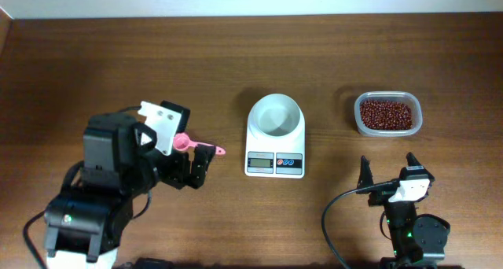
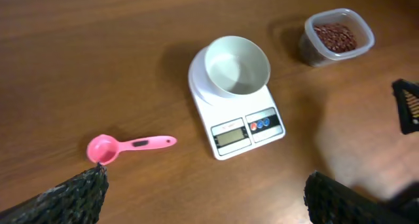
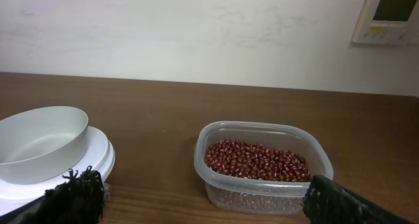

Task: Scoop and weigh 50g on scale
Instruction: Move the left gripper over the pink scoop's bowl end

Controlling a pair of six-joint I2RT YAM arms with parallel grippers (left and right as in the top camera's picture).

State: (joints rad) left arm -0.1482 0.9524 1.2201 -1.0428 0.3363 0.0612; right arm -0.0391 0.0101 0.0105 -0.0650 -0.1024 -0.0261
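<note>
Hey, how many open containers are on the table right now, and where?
2. A white bowl sits on the scale mid-table. A clear plastic tub of red-brown beans stands off to the scale's right. Nothing seems to hide another.

Pink scoop (image 2: 127, 146), clear plastic tub (image 3: 262, 199)

My scale (image 1: 275, 143) sits mid-table, a white rounded-square body with its grey display and red and blue buttons facing me. Its round white bowl (image 1: 274, 114) stands upright on the platform, empty. The beans (image 1: 385, 112), small and dark red-brown, lie heaped in a clear tub (image 1: 356, 116) to my right, apart from the scale
</note>
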